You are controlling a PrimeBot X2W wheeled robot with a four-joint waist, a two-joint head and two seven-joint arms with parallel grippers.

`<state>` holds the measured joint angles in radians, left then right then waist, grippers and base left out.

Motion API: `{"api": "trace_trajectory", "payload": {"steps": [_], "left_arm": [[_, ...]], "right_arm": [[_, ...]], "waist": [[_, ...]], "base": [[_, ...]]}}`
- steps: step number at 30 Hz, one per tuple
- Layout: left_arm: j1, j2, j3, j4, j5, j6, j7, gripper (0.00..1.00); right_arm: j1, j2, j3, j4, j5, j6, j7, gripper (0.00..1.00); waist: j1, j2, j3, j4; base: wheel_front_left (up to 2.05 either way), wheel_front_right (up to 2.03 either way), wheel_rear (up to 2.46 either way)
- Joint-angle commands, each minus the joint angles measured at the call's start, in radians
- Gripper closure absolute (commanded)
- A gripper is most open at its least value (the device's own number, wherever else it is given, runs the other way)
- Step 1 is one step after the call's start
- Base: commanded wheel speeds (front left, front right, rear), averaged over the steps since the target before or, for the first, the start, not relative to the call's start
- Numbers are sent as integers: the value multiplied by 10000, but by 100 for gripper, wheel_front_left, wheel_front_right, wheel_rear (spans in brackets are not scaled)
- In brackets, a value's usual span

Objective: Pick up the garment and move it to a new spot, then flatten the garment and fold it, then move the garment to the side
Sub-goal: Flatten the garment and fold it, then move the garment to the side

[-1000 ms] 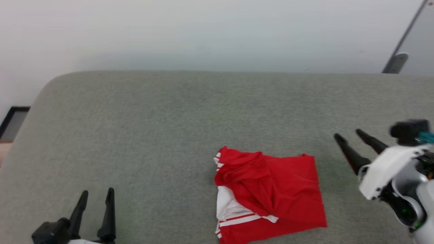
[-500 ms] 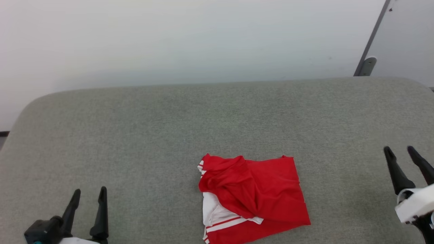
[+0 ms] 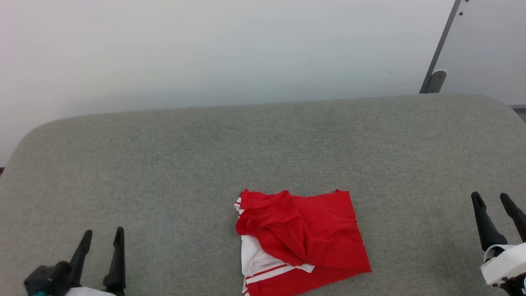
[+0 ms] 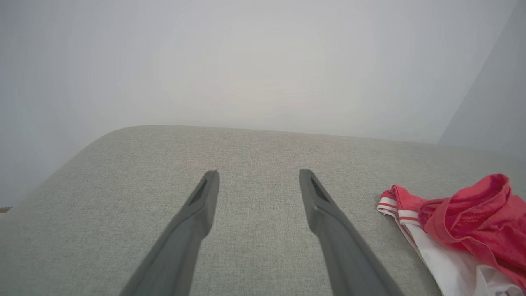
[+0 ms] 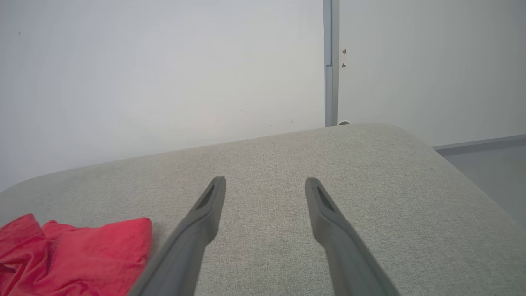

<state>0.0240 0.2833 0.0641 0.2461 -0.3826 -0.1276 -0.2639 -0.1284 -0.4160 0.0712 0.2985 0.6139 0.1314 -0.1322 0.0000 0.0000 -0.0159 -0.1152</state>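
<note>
The garment (image 3: 302, 242), red with a white sleeve and red-and-white striped trim, lies folded into a rough rectangle near the front middle of the grey cushioned surface (image 3: 246, 144). Its lettering is hidden. My left gripper (image 3: 102, 234) hovers at the lower left, open and empty, well left of the cloth. My right gripper (image 3: 491, 197) stands at the lower right, open and empty, well right of it. The left wrist view has the garment (image 4: 464, 230) to the right of the open left gripper (image 4: 259, 174). The right wrist view has the garment (image 5: 74, 255) at lower left of the open right gripper (image 5: 265, 181).
A pale wall (image 3: 205, 49) rises behind the surface's rounded far edge. A grey door frame with a hinge (image 3: 435, 80) stands at the back right. The surface drops off at rounded corners left and right.
The head camera has swung, shifting the whole picture. My right arm has drawn back from beside the garment to the lower right corner. The garment lies as before.
</note>
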Motion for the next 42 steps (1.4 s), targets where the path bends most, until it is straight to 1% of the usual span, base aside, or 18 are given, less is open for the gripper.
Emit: {"api": "trace_trajectory", "payload": {"steps": [1,11,17,20,26,30,35,42], "left_arm": [[-75,17,-16,24,-51,-32,4,0],[-130,124,-149,133,-107,-33,4,0],[-13,88,-126,200,-169,-34,4,0],[102,52,-85,236,-190,-34,4,0],[224,-78,-165,290,-180,-34,4,0],[148,-144,-267,283,-154,-34,4,0],[67,-213,-355,316,-184,-34,4,0],[-37,-366,-428,367,-189,-35,4,0]], "right_arm": [[154,34,-39,-21,-18,-17,-13,0],[288,156,-157,-138,-122,-17,165,0],[157,282,303,-209,-25,-17,645,0],[-53,397,744,-232,37,-17,1033,0],[-440,569,1677,106,328,-17,1912,0],[-678,482,2060,508,455,-17,2547,0],[-930,446,2180,1080,772,-17,3669,0],[-1098,392,2162,1629,1067,-17,5273,0]], "waist": [[0,0,-2,-2],[0,0,-60,99],[0,0,-13,464],[0,0,48,750],[0,0,201,1445],[0,0,370,1929],[0,0,549,2380],[0,0,843,2736]], "base": [[0,0,0],[0,0,0],[0,0,0],[0,0,0],[0,0,0],[0,0,0],[0,0,0],[0,0,0]]}}
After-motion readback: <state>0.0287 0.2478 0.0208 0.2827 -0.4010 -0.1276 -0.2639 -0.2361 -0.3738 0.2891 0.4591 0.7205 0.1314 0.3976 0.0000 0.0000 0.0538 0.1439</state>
